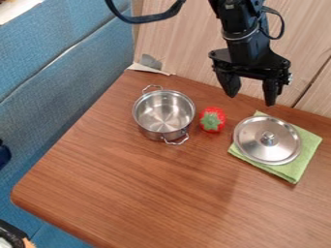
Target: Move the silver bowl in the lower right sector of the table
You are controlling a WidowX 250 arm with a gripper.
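Silver round metal bowl (163, 115), likely light, rigid, slick, is inviting a pinch at its rim (193, 111); black gripper (251, 98) is hanging wide.

Right of centre, a round metal lid with a knob (267, 139) lies on a green cloth (298, 167). Left of the lid, apart from it, sits a red-and-green toy (212, 120). Blue upholstery (61, 68) runs along the left side; pale wood panelling (178, 48) stands across the top.
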